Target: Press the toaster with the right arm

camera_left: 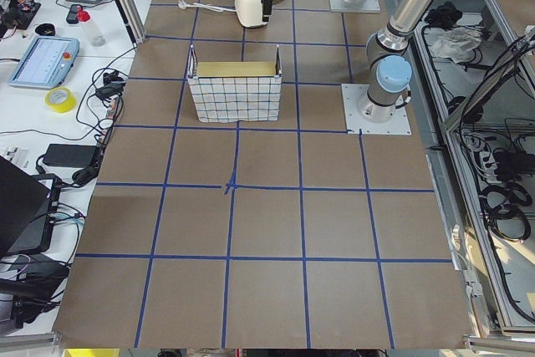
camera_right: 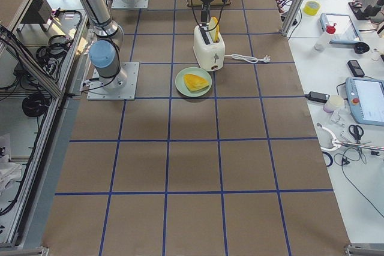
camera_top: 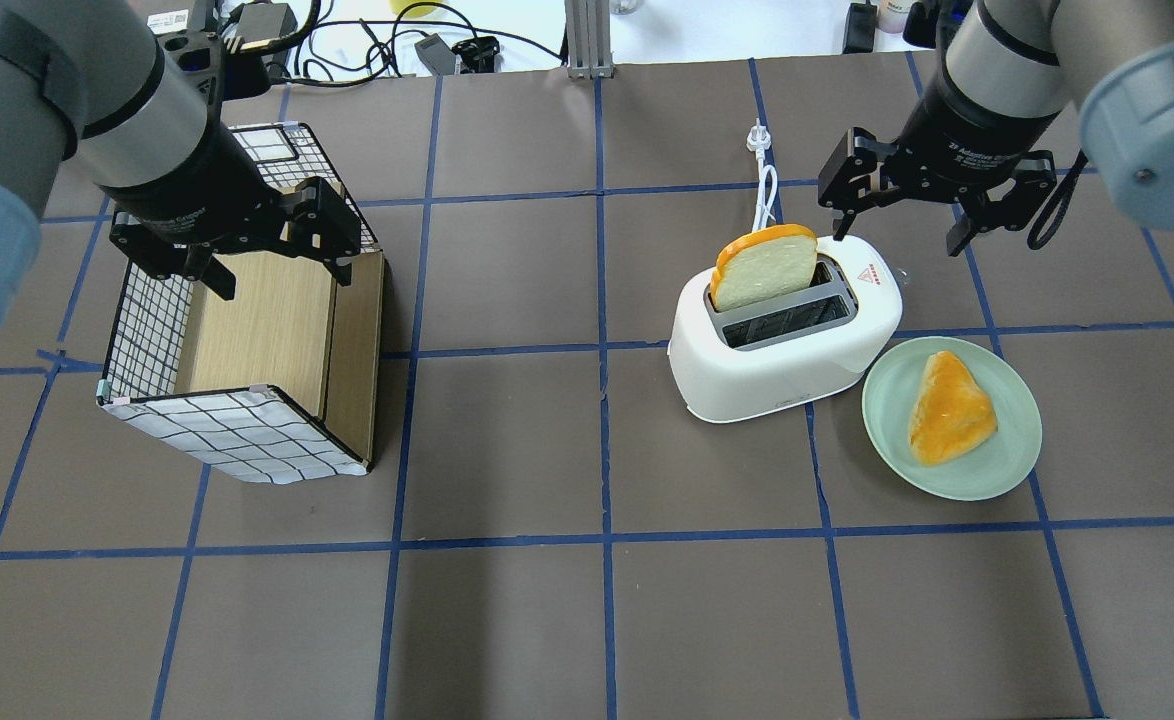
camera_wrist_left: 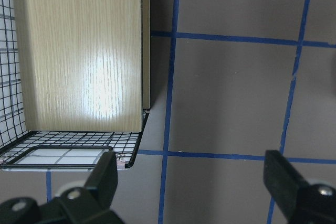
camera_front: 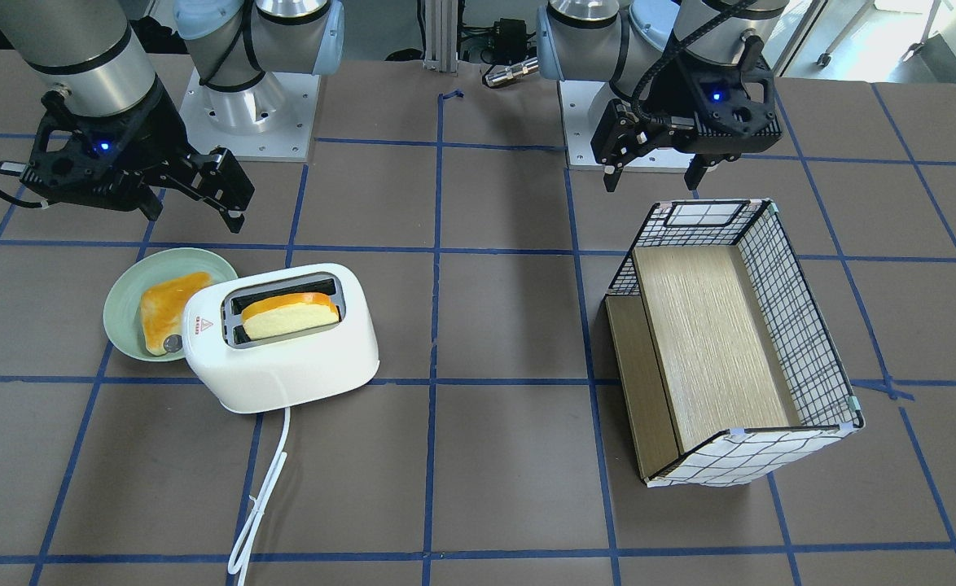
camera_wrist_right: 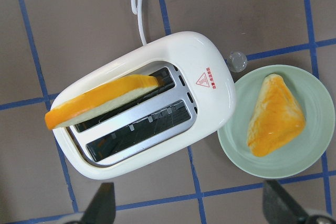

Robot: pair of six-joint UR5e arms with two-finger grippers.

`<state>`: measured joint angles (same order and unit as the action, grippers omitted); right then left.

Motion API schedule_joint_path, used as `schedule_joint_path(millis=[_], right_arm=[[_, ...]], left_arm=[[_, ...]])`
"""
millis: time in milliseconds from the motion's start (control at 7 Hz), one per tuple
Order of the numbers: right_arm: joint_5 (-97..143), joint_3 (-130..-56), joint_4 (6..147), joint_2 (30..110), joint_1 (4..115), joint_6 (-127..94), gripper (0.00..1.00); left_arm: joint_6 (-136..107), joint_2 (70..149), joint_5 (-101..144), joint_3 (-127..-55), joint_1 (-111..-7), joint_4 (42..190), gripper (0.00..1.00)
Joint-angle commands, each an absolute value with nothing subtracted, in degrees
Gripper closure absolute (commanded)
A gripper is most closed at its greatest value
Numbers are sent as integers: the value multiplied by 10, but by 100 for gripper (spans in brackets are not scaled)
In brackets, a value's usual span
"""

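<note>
**White toaster awaits a press on its end knob**

White and rounded, the toaster [camera_front: 282,358] sits on the table just beside a green plate [camera_front: 124,289], with its grey knob [camera_wrist_right: 237,60] on the plate-side end. The right gripper [camera_front: 195,218] hovers above and a little behind that end, fingers spread and empty. A good press probably means one fingertip set squarely on the knob and driven straight down, clear of plate and slice, since the light body may slide or tip.

Count:
- one toaster with two slots
- one upright slice [camera_top: 762,265]
- one pastry [camera_top: 947,408] on one plate
- one checked box [camera_top: 237,350]
- two arms, with the left gripper [camera_front: 651,183] likewise spread over the box

Glossy white toaster [camera_front: 291,366], seemingly plastic
</note>
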<state>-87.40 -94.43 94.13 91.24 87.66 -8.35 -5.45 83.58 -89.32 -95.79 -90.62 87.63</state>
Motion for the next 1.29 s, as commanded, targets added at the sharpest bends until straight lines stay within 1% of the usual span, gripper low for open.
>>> schedule_joint_path(millis=[0,286,429,571,714,857,1143], right_arm=[[-874,-944,942,912,876,-83,0],[-879,-945,947,911,874,-84,0],[-881,-945,965,911,871,-78,35],[-881,-946,985,911,871,-78,62],[-879,-947,989,910,870,-76,99],[-882,-950,1000,908,861,-59,100],[-831,-955,991,905,789,7,100]], left_arm=[[-54,836,-894,-958,-906,876,0],[-54,836,-893,-958,-906,876,0],[-54,836,-894,-958,-906,876,0],[-54,836,-894,-958,-906,876,0],[-54,836,-894,-957,-906,876,0],[-54,836,-894,-958,-906,876,0],[-54,836,-894,-957,-906,876,0]])
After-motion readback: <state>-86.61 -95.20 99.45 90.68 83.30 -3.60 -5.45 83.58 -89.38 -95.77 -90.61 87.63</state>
